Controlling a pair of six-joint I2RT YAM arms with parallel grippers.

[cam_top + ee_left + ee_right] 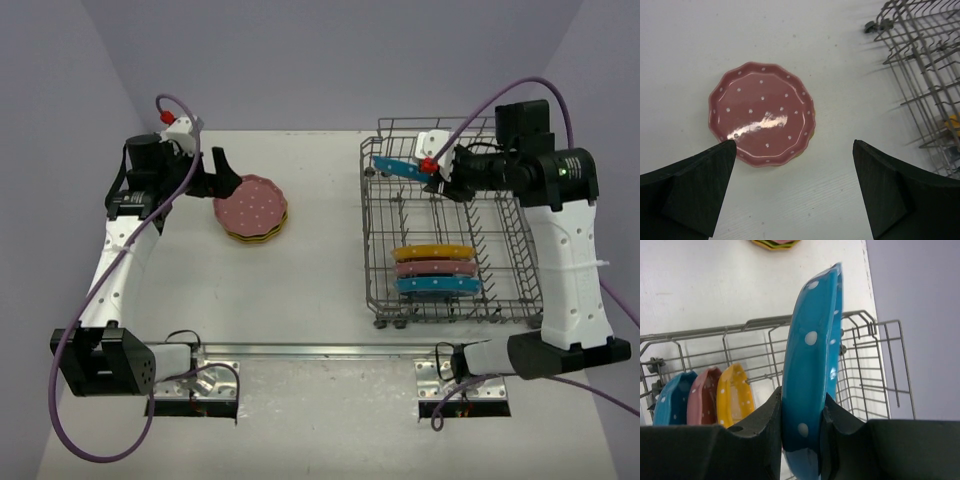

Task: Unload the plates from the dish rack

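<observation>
The grey wire dish rack stands at the right. Three plates stand on edge in its near part: yellow, pink, blue. My right gripper is shut on the rim of another blue plate and holds it on edge above the rack's far left part. A stack of plates with a pink one on top lies on the table at the left. My left gripper is open and empty, well above the far left edge of the pink plate.
The rack's corner shows at the right of the left wrist view. The stack appears at the top of the right wrist view. A metal rail runs along the near table edge between the arm bases.
</observation>
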